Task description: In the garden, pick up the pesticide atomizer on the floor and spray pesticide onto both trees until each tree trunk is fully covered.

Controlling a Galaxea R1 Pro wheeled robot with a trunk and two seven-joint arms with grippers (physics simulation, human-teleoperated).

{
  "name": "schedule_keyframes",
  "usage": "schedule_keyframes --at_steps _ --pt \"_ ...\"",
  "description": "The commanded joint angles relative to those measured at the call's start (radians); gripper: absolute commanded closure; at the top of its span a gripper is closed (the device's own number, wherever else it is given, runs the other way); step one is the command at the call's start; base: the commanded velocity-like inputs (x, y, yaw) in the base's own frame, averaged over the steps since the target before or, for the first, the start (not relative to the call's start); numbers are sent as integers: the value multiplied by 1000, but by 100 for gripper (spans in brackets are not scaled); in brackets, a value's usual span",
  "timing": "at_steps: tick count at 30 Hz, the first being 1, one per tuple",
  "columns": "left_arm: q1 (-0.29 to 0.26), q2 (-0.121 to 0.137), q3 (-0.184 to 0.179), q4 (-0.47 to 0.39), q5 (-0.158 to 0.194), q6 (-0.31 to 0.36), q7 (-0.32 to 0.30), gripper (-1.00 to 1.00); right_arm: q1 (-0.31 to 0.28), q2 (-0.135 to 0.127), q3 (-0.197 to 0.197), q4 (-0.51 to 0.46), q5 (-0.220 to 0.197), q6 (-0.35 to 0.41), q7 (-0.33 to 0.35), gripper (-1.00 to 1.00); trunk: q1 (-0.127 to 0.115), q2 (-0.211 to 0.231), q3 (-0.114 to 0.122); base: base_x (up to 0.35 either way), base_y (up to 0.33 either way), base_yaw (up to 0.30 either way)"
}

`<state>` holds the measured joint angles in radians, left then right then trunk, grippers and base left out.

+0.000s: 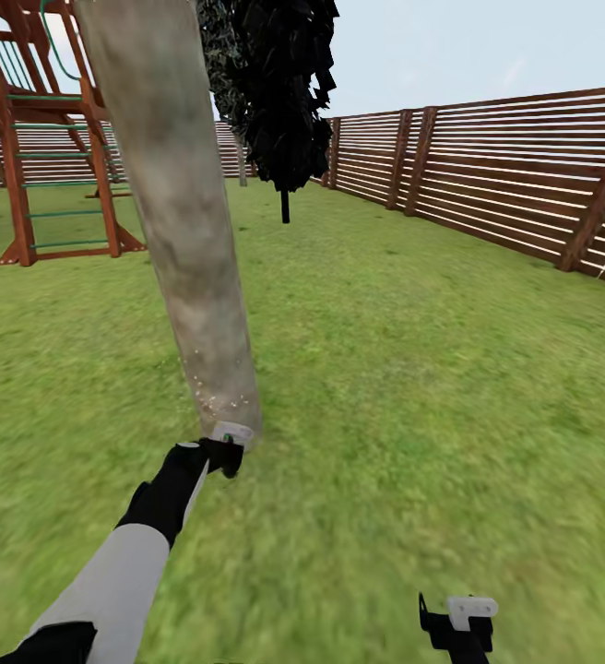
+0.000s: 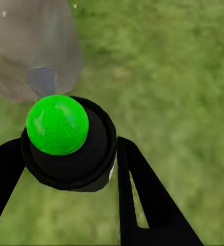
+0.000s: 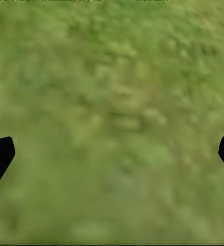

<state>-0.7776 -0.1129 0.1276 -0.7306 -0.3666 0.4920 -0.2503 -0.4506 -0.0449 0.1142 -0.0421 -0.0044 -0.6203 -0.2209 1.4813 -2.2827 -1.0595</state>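
Left gripper (image 2: pixel 65 159) clamps the sprayer (image 2: pixel 65 141), green cap up, low-left of centre in head view. Nozzle faces the trunk (image 1: pixel 178 212) base just ahead; trunk's long axis runs up-left, specks (image 1: pixel 218 402) low. Right gripper (image 3: pixel 112 151) spread wide, empty, over grass (image 1: pixel 450 369).

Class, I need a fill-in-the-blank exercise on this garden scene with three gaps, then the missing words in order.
1. The left claw is shut on a sprayer whose round top is coloured ____.
2. Whitish specks dot the lower part of the thick pale tree ____, close to the sprayer.
3. The right claw hangs open above the ____.

Missing words: green; trunk; grass
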Motion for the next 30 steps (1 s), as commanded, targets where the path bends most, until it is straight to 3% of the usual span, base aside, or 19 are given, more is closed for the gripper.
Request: schedule_keyframes --at_steps 1,5,7,9,11,12,13,16,19,26,30 --pt "-26 -5 6 -5 -15 42 -10 100 0 0 9 1 0 -1 -8 -100 0 0 -1 -14 0 211" --pt "-76 16 8 -51 -21 107 -10 100 0 0 9 0 0 -1 -8 -100 0 0 -1 -3 0 261" --pt "-72 53 5 -114 -17 178 -12 100 0 -1 9 0 0 -1 -8 -100 0 0 -1 0 0 145" --pt "-71 51 3 -122 -16 195 -12 100 0 -1 9 0 0 -1 -8 -100 0 0 -1 0 0 21" --pt "-77 22 -34 -121 -14 201 -13 100 0 -1 9 1 0 -1 -7 -100 0 0 -1 0 0 6" --pt "-86 -3 -65 -123 -14 209 -13 100 0 -1 9 1 0 -1 -6 -100 0 0 -1 0 0 1" --pt "-99 -8 -71 -122 -13 217 -13 100 0 -1 9 1 0 -1 -6 -100 0 0 -1 0 0 0" --pt "-117 0 -71 -124 -13 228 -14 100 0 -1 9 1 0 -1 -6 -100 0 0 -1 0 0 0" --pt "-118 29 -67 -152 -15 233 -15 100 0 -1 9 0 0 -1 -6 -100 0 0 -1 0 -8 0" --pt "-111 35 -67 -173 -17 269 -14 100 0 -1 9 1 0 -1 -6 -100 0 0 -1 0 -234 2" --pt "-109 37 -66 -173 -21 269 -7 100 0 -1 9 0 0 -1 -6 -100 0 0 -1 0 -273 231"
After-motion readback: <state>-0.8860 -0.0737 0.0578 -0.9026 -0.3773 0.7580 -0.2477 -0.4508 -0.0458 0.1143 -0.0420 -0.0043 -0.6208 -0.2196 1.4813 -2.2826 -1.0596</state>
